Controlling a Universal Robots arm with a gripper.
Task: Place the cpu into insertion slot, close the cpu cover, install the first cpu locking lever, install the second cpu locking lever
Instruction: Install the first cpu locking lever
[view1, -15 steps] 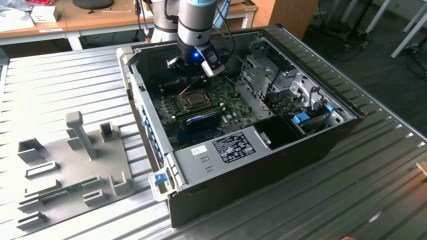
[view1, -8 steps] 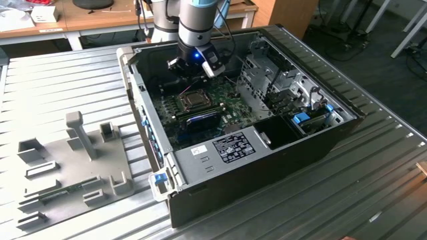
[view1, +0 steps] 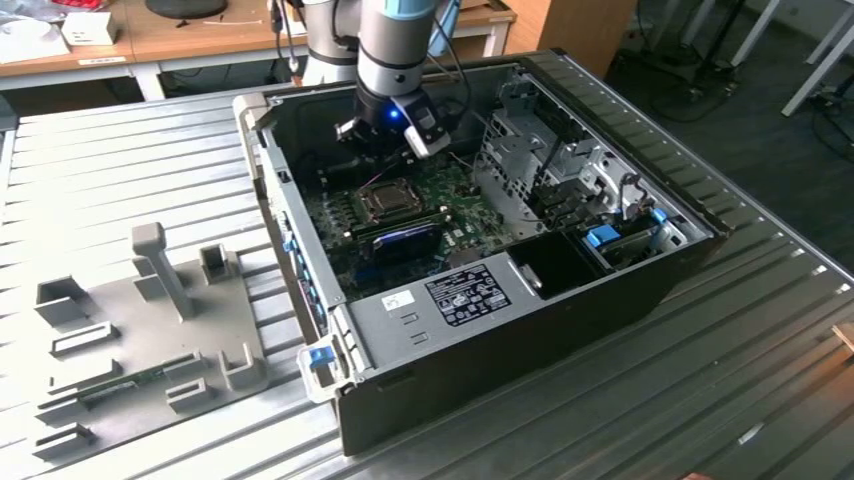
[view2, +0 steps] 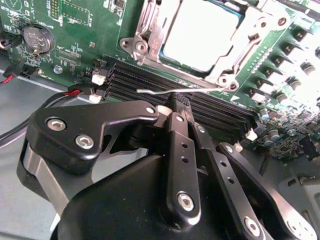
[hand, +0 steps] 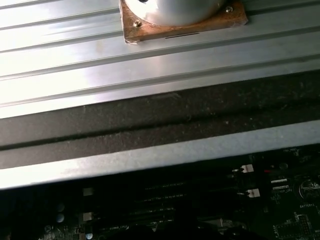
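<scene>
In the exterior view my gripper (view1: 388, 138) hangs inside the open computer case, just behind the insertion slot (view1: 395, 201). In the second wrist view the cpu (view2: 200, 32) lies in the slot, its top pale and shiny. The silvery cpu cover (view2: 248, 36) lies flat around it. A thin wire locking lever (view2: 150, 91) stands out over the black memory slots. My gripper (view2: 175, 102) is shut, and its black fingertips (view2: 172, 107) sit right at this lever. Whether they pinch it I cannot tell.
Long black memory slots (view2: 135, 80) run between gripper and socket, with a coin battery (view2: 39, 39) nearby. A metal drive cage (view1: 561, 170) fills the case at the exterior view's right. A grey fixture plate (view1: 147, 330) lies on the ribbed table (view1: 120, 180).
</scene>
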